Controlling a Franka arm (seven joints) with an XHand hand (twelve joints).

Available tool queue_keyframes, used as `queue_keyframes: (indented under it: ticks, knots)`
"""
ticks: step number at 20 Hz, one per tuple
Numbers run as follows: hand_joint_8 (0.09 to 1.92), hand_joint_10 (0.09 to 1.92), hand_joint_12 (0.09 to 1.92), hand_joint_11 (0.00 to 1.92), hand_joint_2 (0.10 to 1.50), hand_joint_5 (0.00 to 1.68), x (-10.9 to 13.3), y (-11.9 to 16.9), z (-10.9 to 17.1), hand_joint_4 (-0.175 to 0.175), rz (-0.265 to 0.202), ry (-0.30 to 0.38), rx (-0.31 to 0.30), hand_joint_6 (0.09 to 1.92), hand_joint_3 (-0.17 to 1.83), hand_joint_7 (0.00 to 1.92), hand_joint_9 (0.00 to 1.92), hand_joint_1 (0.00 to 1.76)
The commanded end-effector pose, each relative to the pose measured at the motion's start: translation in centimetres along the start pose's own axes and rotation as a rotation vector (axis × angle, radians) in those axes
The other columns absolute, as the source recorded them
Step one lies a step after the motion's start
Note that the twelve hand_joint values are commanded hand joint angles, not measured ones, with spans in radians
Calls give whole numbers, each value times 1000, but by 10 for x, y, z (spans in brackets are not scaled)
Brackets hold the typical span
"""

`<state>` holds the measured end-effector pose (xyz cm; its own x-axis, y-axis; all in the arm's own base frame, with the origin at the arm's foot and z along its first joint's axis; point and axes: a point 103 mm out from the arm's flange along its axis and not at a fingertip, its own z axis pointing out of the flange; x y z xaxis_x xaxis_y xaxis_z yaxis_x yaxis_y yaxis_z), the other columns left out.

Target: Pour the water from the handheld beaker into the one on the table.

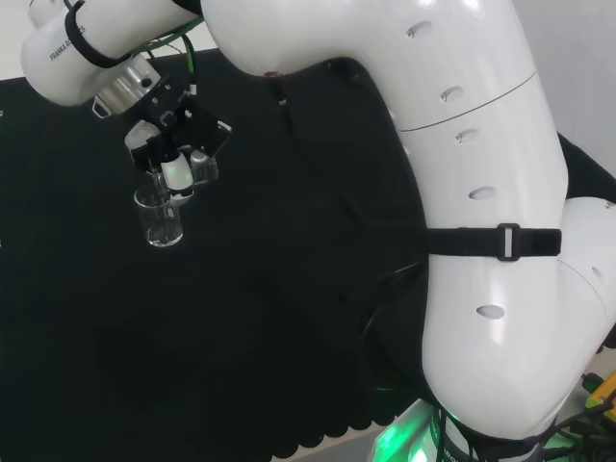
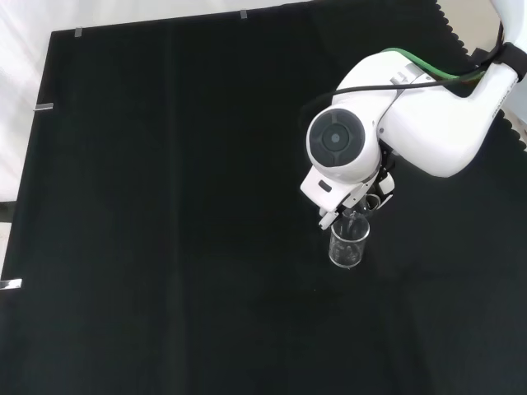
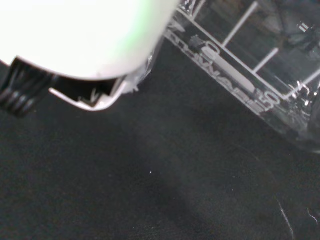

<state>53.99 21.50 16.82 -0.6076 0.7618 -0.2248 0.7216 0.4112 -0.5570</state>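
Observation:
A clear beaker (image 1: pixel 162 219) stands upright on the black cloth, left of the arm's links in the head view. In the front view the same beaker (image 2: pixel 349 243) stands just below the grey-capped link. The hand (image 1: pixel 173 135) hovers directly above its rim, fingers curled round a second clear beaker (image 1: pixel 203 164) that is tilted over it. The wrist view shows this held beaker (image 3: pixel 240 75) close up, with white graduation marks, beside a blurred white part of the hand (image 3: pixel 75 40). In the front view, dark parts of the hand (image 2: pixel 379 188) peek out behind the link. I cannot tell whether either beaker holds water.
The arm's big white links (image 1: pixel 462 192) stand at the right of the head view. The link with the round grey cap (image 2: pixel 338 140) hides most of the hand in the front view. Black cloth (image 2: pixel 165 206) spreads wide to the left there, its white edge at far left.

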Motion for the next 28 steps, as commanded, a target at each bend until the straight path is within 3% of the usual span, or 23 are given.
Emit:
queue_keyframes:
  ticks: [1,10,17,28]
  knots:
    - [1920,1463,1281,1216,504,779,6,2,-3,-175,0,-19,10,1920,1163,1458,1543,1399]
    - [1920,1476,1287,1232,501,780,10,5,-5,-175,16,-62,45,1920,1169,1459,1558,1400]
    - [1920,1485,1291,1238,498,782,-5,-1,10,-175,31,-49,43,1920,1173,1460,1565,1403]
    - [1920,1506,1303,1251,494,787,-2,1,7,-175,54,-54,52,1920,1180,1465,1571,1409]
